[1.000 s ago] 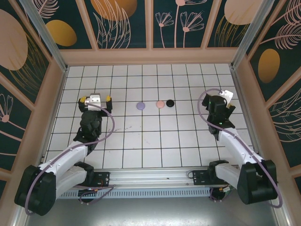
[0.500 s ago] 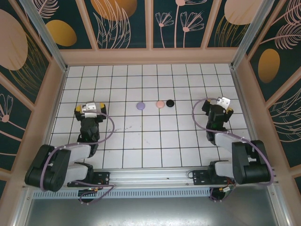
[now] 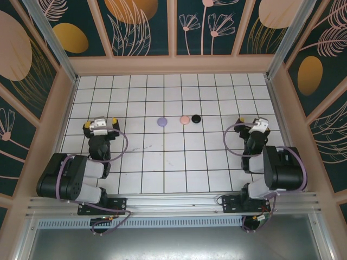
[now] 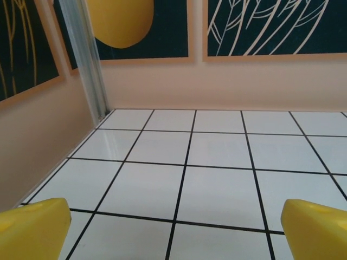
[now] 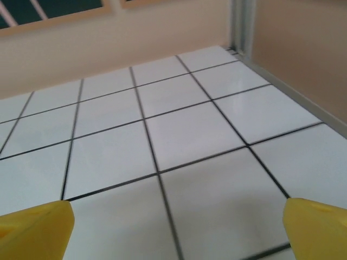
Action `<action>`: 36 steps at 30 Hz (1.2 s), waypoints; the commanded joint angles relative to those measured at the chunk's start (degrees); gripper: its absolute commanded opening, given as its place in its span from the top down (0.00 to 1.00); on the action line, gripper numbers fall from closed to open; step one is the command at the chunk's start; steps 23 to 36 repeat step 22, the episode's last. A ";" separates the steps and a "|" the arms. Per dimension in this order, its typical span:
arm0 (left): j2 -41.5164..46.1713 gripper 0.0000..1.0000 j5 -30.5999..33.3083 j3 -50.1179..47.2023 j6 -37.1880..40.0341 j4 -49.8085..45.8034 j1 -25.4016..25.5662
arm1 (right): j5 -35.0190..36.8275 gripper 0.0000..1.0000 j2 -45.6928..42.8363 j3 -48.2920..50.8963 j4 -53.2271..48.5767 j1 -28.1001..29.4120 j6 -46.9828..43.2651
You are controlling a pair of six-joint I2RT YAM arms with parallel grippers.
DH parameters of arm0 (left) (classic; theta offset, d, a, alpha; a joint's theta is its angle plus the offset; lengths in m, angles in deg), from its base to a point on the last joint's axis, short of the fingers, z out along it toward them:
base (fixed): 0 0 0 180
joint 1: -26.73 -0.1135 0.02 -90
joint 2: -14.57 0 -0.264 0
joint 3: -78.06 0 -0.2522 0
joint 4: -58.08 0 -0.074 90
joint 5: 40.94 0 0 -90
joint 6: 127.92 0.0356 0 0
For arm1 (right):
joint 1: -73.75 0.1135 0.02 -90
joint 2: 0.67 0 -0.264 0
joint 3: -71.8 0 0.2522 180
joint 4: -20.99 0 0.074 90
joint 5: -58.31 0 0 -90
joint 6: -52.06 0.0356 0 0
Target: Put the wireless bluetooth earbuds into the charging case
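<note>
1. Table [image 3: 179, 162]: a white grid of tiles walled by patterned panels. We take the pink disc [image 3: 185, 119] at mid-table as our landmark.
2. Left gripper [image 3: 101, 123]: well to the left of the pink disc and slightly nearer the arm bases. Its jaws are spread wide and hold nothing. In the wrist view the yellow fingertips [image 4: 32, 230] flank bare tile.
3. Right gripper [image 3: 255, 124]: well to the right of the pink disc and about level with it. It is likewise wide open and empty, with a yellow fingertip [image 5: 35, 230] at each lower corner of its wrist view.
4. Discs: the lilac disc [image 3: 161, 122] lies near the pink disc on its left, with a clear gap between. The black disc [image 3: 196, 117] sits just beside it on the right; we cannot tell whether they touch. We judge these to be the charging cases. They look small, rigid and smooth, and would likely slide on glossy tile if nudged.
5. Earbuds: too small to make out from overhead, so we cannot place them beyond the neighbourhood of the pink disc. We judge them very light, hard-shelled and slippery, and easily flicked away. We would pinch across the bulb rather than the stem, gently, and keep each one oriented for its socket.
6. Writing: no brand, label or lettering is legible on any disc or gripper.
</note>
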 commanded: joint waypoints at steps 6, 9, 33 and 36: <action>-2.58 0.01 -9.04 5.44 -5.52 -6.03 -4.78 | -3.02 0.01 0.20 -2.23 2.47 1.80 -2.73; -2.59 0.01 -9.02 5.48 -5.59 -6.29 -4.78 | -3.36 0.01 0.15 -2.32 1.89 1.62 -2.65; -2.20 0.01 -7.99 4.99 -5.44 -5.62 -4.68 | -7.21 0.01 0.25 -3.02 0.79 0.90 -3.17; -2.20 0.01 -7.99 4.99 -5.44 -5.62 -4.68 | -7.21 0.01 0.25 -3.02 0.79 0.90 -3.17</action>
